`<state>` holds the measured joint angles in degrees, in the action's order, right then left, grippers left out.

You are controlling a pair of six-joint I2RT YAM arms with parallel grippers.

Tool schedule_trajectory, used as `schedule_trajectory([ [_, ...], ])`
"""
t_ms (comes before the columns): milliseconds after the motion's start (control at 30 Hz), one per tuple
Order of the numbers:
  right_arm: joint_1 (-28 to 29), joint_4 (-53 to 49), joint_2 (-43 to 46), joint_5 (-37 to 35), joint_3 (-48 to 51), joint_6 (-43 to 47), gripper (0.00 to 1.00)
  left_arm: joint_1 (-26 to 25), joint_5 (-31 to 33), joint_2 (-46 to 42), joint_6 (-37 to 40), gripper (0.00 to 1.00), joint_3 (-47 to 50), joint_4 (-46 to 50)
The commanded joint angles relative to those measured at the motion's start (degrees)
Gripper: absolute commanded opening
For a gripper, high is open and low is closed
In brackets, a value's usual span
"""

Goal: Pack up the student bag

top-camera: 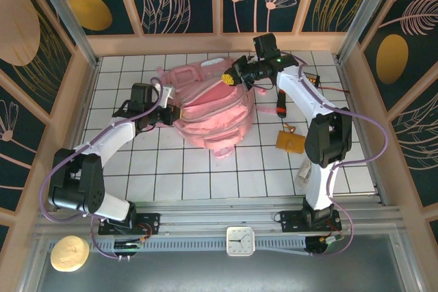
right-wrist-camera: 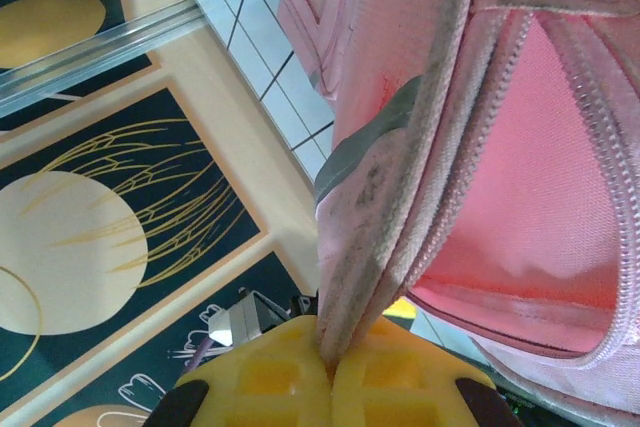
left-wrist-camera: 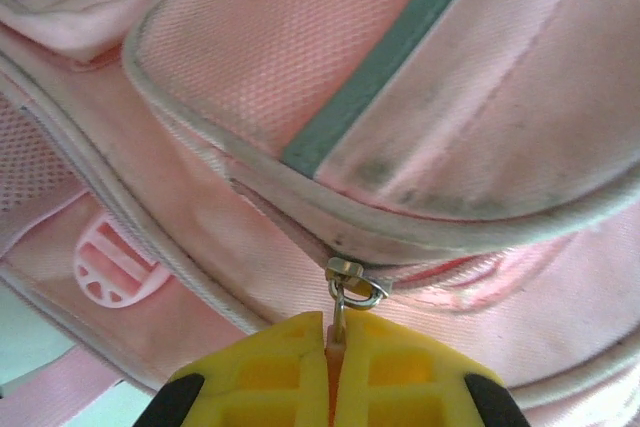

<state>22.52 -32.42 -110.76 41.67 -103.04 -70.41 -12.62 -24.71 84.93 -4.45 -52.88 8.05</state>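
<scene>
The bag (top-camera: 209, 111) lies toward the back of the table (top-camera: 171, 169). The left gripper (left-wrist-camera: 330, 347) is clamped on the zipper pull (left-wrist-camera: 341, 319), likely to run the zip. The right gripper (right-wrist-camera: 328, 357) pinches the rim (right-wrist-camera: 375, 217), keeping the fabric taut.

**Pink Against White Tile**

The soft pink fabric backpack (top-camera: 205, 111) carries a grey-green stripe (left-wrist-camera: 390, 57). The left end effector (left-wrist-camera: 328, 357) and right end effector (right-wrist-camera: 328, 372) are yellow. The white tiled surface (top-camera: 171, 169) has dark grid lines; the navy wall panels (top-camera: 191, 5) show gold discs.
</scene>
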Motion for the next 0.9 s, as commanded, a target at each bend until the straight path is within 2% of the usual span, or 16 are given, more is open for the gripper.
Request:
schedule_trajectory([
  [0, -2.9, 5.2, 6.1, -0.1, -0.2, 2.4, 0.0, 2.0, 10.6, 2.5, 1.3, 0.0, -1.1, 7.2],
  [233, -3.6, 5.8, 7.4, 0.4, 1.9, 2.4, 0.0, 2.6, 24.1, 6.1, -1.8, 0.06, -2.5, 7.8],
  [333, -3.5, 6.4, 7.6, 1.0, 2.5, 2.2, 0.0, 2.7, 29.2, 7.4, -3.8, 0.19, -5.2, 6.8],
  [433, -3.5, 7.1, 7.6, 1.9, 3.2, 2.1, 0.0, 2.7, 30.0, 8.6, -4.5, 0.22, -6.7, 5.4],
  [567, -2.9, 7.8, 7.5, 2.6, 3.7, 2.1, 0.0, 2.7, 28.3, 8.8, -4.1, 0.39, -8.2, 5.3],
  [633, -2.5, 8.7, 7.6, 2.8, 3.9, 1.8, 0.0, 2.7, 27.2, 6.9, -3.4, 0.52, -7.6, 5.4],
  [733, -1.5, 11.1, 7.1, 3.4, 4.3, 0.6, 0.0, 2.7, 25.8, 1.5, -2.2, 0.75, -5.7, 5.9],
  [833, -0.4, 13.4, 6.5, 3.6, 4.5, -0.5, 0.0, 2.7, 21.8, -6.2, -1.6, 0.97, -3.7, 5.3],
  [867, -0.1, 14.0, 6.2, 3.7, 4.5, -0.8, 0.0, 2.6, 19.7, -8.8, -1.4, 0.99, -3.4, 4.5],
])
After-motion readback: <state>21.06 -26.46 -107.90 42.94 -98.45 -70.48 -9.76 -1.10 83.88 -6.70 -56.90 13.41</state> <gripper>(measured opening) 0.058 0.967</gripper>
